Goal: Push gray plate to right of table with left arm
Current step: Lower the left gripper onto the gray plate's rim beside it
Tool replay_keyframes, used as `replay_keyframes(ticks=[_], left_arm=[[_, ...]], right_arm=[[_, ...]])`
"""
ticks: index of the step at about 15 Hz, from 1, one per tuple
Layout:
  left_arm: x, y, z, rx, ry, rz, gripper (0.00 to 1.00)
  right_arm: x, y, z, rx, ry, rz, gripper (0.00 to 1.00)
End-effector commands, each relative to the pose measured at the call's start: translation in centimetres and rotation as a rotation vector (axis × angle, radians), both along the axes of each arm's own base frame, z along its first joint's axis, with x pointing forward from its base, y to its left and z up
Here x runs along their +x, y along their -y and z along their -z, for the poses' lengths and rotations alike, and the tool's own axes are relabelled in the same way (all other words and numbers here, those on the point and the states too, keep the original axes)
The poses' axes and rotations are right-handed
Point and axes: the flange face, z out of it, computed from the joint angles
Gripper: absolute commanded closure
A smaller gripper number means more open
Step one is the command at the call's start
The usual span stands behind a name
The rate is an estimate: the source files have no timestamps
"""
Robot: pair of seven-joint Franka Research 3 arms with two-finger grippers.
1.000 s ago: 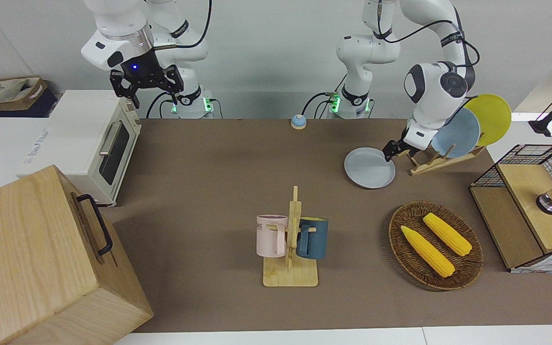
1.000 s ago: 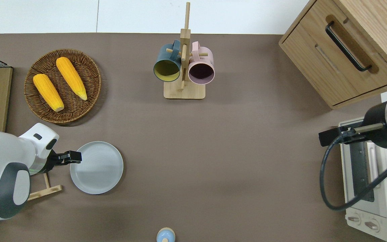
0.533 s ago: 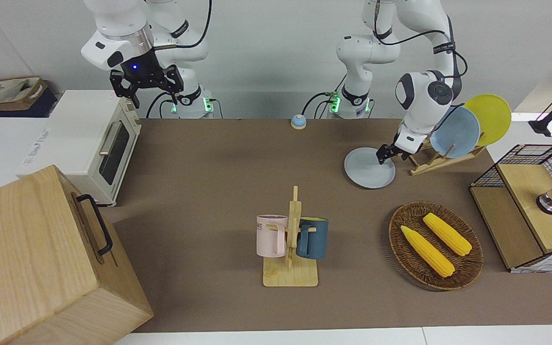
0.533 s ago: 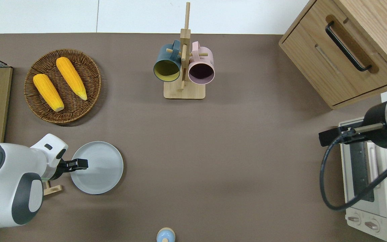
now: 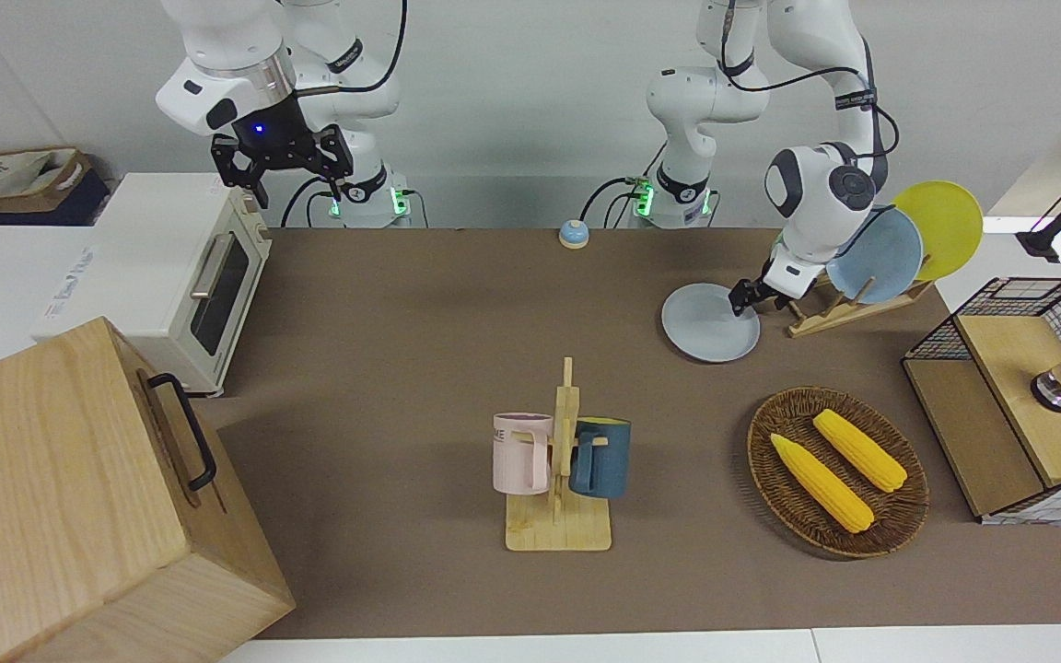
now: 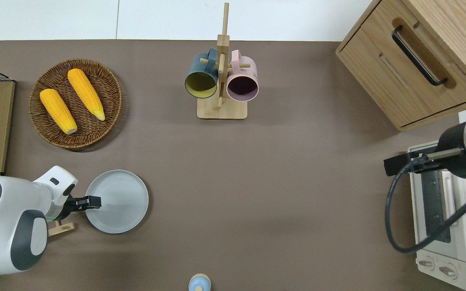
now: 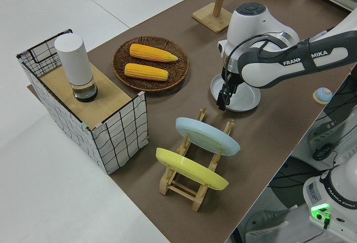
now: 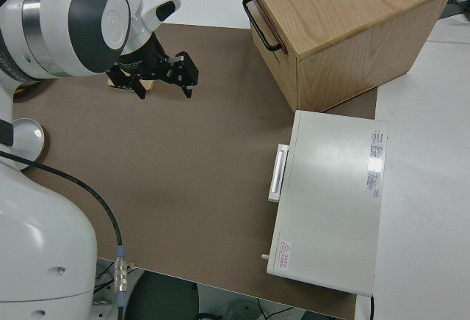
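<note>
The gray plate (image 5: 705,327) (image 6: 121,202) (image 7: 244,99) lies flat on the brown table (image 5: 420,368) (image 6: 277,182), toward the left arm's end. My left gripper (image 5: 740,300) (image 6: 94,201) (image 7: 223,102) points down at a slant, its tip low over the plate's rim on the side toward the left arm's end. Its fingers look open and hold nothing. I cannot tell whether it touches the plate. My right gripper (image 5: 300,189) (image 8: 165,91) is open, empty and parked.
A wooden dish rack with a light-blue plate (image 5: 880,253) and a yellow plate (image 5: 945,226) stands beside the gray plate. A corn basket (image 5: 775,460), a mug rack (image 5: 560,529), a small bell (image 5: 573,234), a toaster oven (image 5: 125,249) and a wooden cabinet (image 5: 61,497) share the table.
The left gripper swung along the plate's rim, reached in over the plate, then drew back slightly toward the rim. The plate has not moved. The right arm stayed still.
</note>
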Motion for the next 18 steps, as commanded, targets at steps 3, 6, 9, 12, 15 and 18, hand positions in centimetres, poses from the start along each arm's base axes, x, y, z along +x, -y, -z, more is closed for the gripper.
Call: replay_keyframes(ticks=[3,6,9,12,15,18], left_arm=[[-0.42,-0.01,1.49,-0.007,0.015,0.011,0.14],[-0.43,0.07,1.50,-0.012,0.014,0.005,0.34],[-0.45,0.09,1.70,-0.018,0.010,-0.004,0.57],[-0.54,0.10,1.95,-0.018,-0.001,-0.005,0.92],[-0.44,0.10,1.78,-0.021,0.003,-0.015,0.99],[-0.32,0.15,1.66,-0.020,0.005,-0.018,0.99]], right_arm=[[-0.27,0.09,-0.42,0.004,-0.005,0.015,0.017],[-0.27,0.09,-0.42,0.004,-0.005,0.015,0.017],[-0.27,0.09,-0.42,0.004,-0.005,0.015,0.017],[-0.27,0.09,-0.42,0.004,-0.005,0.015,0.017],[-0.27,0.09,-0.42,0.004,-0.005,0.015,0.017],[-0.26,0.19,-0.42,0.002,-0.004,0.017,0.017]])
